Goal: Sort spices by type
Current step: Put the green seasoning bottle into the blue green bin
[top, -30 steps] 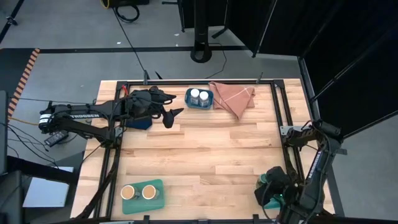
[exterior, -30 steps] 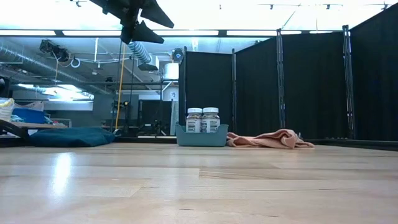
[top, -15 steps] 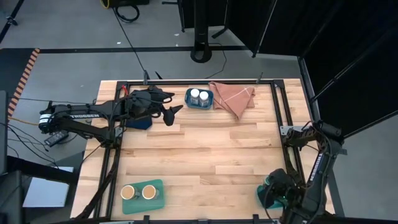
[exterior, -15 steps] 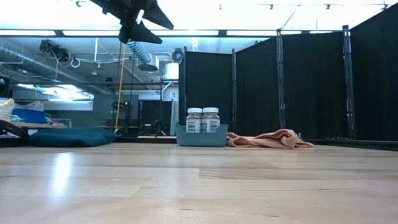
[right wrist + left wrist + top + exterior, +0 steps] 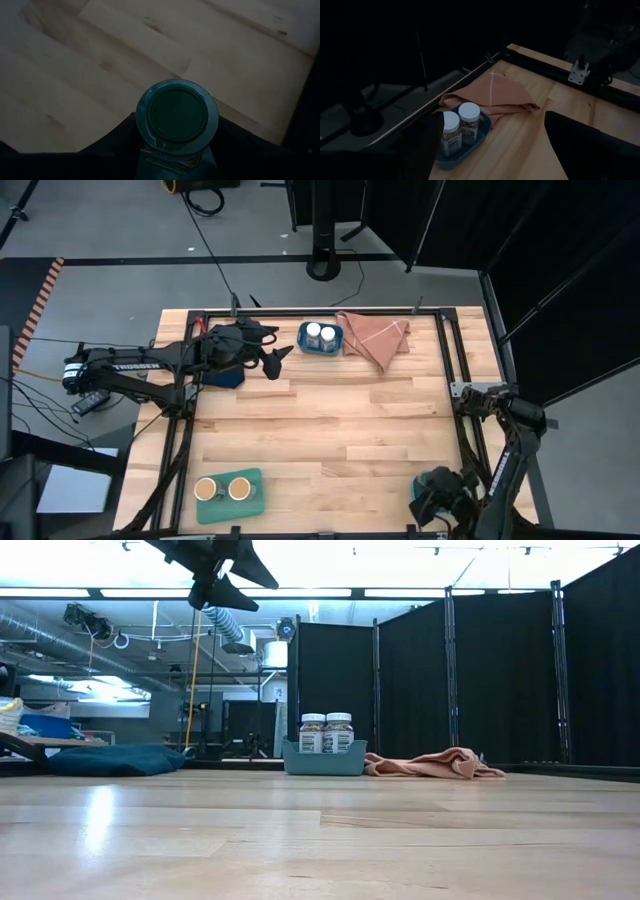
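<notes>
My left gripper (image 5: 274, 350) hovers open, high over the table's far left part (image 5: 225, 575). Just right of it a teal tray (image 5: 303, 340) holds two white-lidded jars (image 5: 320, 335), which also show past its fingers in the left wrist view (image 5: 460, 127). Two tan-lidded jars (image 5: 222, 489) stand in a teal tray (image 5: 255, 498) at the near left. My right gripper (image 5: 440, 498) is at the near right corner, shut on a green-lidded jar (image 5: 177, 115). The other green-lidded jar is hidden. My right gripper has the green-lidded jar pinched between its two fingers, which come down on either side of the jar's body just under the lid (image 5: 150, 150). The lid faces the wrist camera, and the jar stands upright in the hold. Whether its base is off the table, I cannot tell.
An orange cloth (image 5: 375, 335) lies right of the far tray. A dark blue folded cloth (image 5: 225, 377) lies under my left arm at the far left. A bit of teal (image 5: 419, 492) shows beside my right gripper. Bare wood fills the table's middle (image 5: 330, 420).
My right arm has drawn back toward the table's near edge with the green-lidded jar still between its fingers, and now covers more of the teal beneath it. My left arm has stayed where it was, open.
</notes>
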You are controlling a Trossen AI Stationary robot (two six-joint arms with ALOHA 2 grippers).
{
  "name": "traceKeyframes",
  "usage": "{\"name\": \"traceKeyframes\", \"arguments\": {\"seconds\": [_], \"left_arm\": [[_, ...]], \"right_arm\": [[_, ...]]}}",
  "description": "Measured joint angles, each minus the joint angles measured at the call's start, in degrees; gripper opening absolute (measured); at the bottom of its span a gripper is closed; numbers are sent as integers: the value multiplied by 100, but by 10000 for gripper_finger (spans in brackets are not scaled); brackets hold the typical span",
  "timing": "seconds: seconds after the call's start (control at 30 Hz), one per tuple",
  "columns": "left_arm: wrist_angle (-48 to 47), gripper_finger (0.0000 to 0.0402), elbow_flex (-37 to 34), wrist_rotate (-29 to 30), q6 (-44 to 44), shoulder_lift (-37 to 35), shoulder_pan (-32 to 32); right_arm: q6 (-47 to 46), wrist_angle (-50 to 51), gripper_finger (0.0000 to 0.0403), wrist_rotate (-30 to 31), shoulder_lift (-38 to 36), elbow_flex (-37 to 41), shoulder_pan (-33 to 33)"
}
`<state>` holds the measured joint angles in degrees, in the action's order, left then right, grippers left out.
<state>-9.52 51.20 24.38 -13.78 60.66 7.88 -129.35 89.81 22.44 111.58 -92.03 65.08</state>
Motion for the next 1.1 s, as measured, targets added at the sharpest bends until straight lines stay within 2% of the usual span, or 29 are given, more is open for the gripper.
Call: {"name": "traceKeyframes", "arguments": {"seconds": [0.33, 0.87, 1.1], "left_arm": [[170, 351, -2, 22, -22, 257, 0], [548, 351, -2, -105, -41, 724, 0], [641, 351, -2, -105, -41, 724, 0]], "right_arm": [[-82, 8, 204, 58, 365, -12, 173], [-11, 8, 205, 173, 557, 39, 116], [55, -230, 227, 221, 556, 39, 118]]}}
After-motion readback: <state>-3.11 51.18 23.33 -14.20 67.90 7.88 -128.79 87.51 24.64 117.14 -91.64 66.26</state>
